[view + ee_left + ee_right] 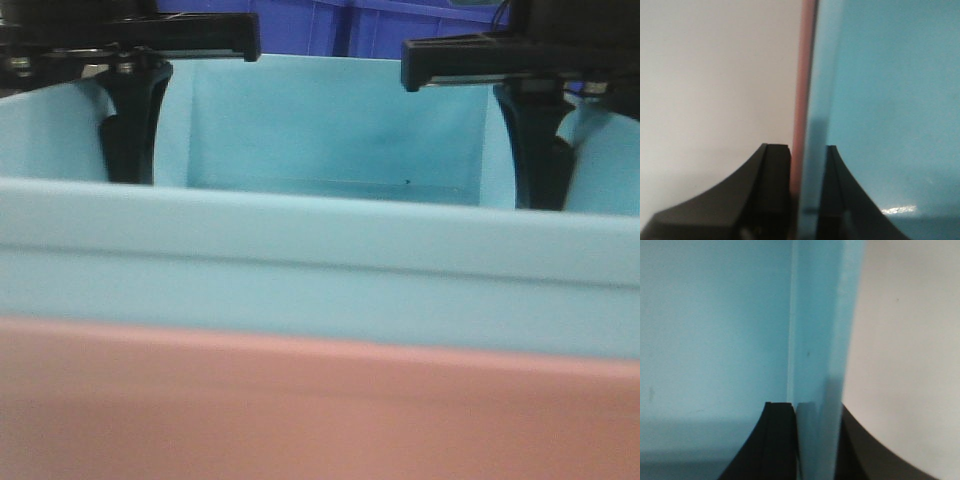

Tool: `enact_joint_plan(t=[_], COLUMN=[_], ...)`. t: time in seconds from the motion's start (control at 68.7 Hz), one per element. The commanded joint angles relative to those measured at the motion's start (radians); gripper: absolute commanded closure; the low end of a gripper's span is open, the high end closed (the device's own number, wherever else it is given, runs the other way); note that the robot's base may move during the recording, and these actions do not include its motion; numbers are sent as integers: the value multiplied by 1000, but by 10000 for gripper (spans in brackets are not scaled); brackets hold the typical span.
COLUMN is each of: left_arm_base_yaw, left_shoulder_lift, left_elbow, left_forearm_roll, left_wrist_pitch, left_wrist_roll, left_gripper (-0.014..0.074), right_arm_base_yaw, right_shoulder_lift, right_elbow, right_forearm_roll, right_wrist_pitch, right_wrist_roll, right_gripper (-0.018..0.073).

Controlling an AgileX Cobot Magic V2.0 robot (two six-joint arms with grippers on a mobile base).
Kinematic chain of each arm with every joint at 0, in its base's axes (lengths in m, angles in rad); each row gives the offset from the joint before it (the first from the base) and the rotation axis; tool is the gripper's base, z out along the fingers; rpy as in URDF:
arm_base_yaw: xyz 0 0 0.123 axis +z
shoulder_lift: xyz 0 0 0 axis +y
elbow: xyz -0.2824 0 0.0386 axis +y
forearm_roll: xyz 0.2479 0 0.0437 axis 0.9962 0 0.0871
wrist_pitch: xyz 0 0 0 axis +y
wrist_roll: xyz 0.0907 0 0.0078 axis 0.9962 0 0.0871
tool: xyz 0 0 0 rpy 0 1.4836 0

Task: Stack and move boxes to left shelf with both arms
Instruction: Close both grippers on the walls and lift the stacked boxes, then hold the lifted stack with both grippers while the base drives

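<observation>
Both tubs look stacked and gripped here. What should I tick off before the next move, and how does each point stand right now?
1. Blue tub nested inside pink tub: ok, blue rim sits just above pink rim.
2. Left gripper clamped on the side wall: ok, pink and blue edges both lie between its fingers.
3. Right gripper clamped: ok on the blue wall; whether it also holds the pink wall, cannot tell.
4. Stack level: cannot tell, front view is too close.
5. Left shelf free and within reach: cannot tell, not in view.
</observation>
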Motion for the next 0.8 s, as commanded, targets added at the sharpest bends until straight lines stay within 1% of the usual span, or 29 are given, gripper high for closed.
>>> enact_joint_plan(t=[0.0,0.117,0.189,0.306,0.495,0.787], left_arm_base_yaw=[-43,-63,-72,-88,-89,-89], left_shoulder_lift=[-83,-114,-130,-162,-205,-210], left_elbow=[23,66,84,109,167,174], left_forearm_roll=[-49,-49,-49,-51,-41,-39], left_wrist_pitch=[84,84,84,84,84,84], left_wrist_roll=[-57,-69,-87,-93,-117,-117], left_gripper=[605,606,605,605,606,606], right_arm_base_yaw=[14,27,47,84,130,134], right_shoulder_lift=[-62,-79,-90,-107,-112,-112], right_elbow=[-24,-9,5,26,33,33], right_forearm_roll=[8,8,7,2,-21,-30], right_wrist_pitch=[-36,-24,-20,-23,-13,18], right_wrist_roll=[14,31,50,99,133,140], right_gripper=[503,503,503,503,503,503])
